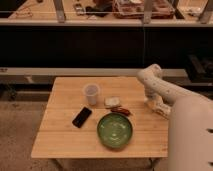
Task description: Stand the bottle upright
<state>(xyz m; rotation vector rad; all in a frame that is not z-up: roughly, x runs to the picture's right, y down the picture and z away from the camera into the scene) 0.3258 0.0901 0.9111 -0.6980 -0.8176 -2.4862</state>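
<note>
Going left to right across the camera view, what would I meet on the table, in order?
Black phone → bottle → gripper, at the table's right edge. Cup and bowl overlap these sideways, so omitted.

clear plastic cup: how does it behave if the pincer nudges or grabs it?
Likely very light: the cup looks thin and translucent. Upright and taller than wide, it would probably tip or skid when pushed. Its walls may flex under a squeeze. The pincer is at the right edge of the table, apart from it.
</note>
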